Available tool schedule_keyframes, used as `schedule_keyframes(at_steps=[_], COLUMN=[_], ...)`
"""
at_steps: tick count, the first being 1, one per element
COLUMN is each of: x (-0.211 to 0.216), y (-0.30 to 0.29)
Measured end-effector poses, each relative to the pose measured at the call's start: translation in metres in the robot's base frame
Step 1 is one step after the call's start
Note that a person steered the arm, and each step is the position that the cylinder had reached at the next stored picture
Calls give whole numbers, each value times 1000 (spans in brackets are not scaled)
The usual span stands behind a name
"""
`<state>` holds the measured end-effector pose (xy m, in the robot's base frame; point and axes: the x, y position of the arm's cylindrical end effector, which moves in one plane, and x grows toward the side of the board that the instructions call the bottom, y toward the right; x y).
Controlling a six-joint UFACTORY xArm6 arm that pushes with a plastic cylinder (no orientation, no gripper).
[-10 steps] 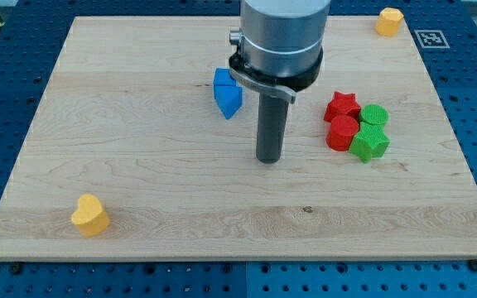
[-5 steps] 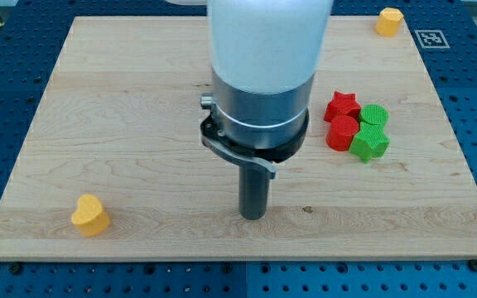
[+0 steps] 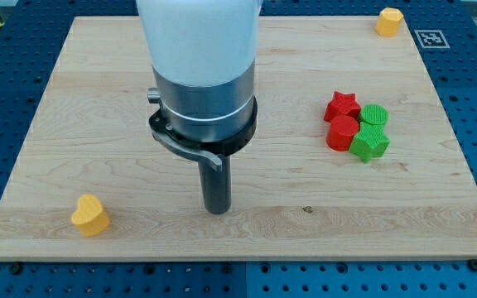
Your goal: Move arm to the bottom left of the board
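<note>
- Low on the wooden board (image 3: 56, 124), a little toward the view's left of centre, my tip (image 3: 217, 210) rests on bare wood and touches no block.
- No jaws belong to this rod, so it neither opens nor closes on anything; it grips nothing.
- At about 8 o'clock from my tip, well apart, lies the yellow heart-shaped block (image 3: 89, 215), near the board's bottom-left corner.
- At about 2 o'clock from my tip sits a tight cluster: red star block (image 3: 342, 106), red round block (image 3: 343, 132), green round block (image 3: 374, 115) and green star-like block (image 3: 369, 144), touching one another.
- Far off at 1 o'clock, a yellow block (image 3: 389, 21) sits at the top-right corner; its shape is hard to make out.
- The arm's wide pale housing (image 3: 199, 50) hides the board's upper middle.
</note>
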<state>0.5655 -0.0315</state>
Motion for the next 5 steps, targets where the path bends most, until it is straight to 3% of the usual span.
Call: schedule_keyframes(at_steps=[5], x=[-17], y=[0])
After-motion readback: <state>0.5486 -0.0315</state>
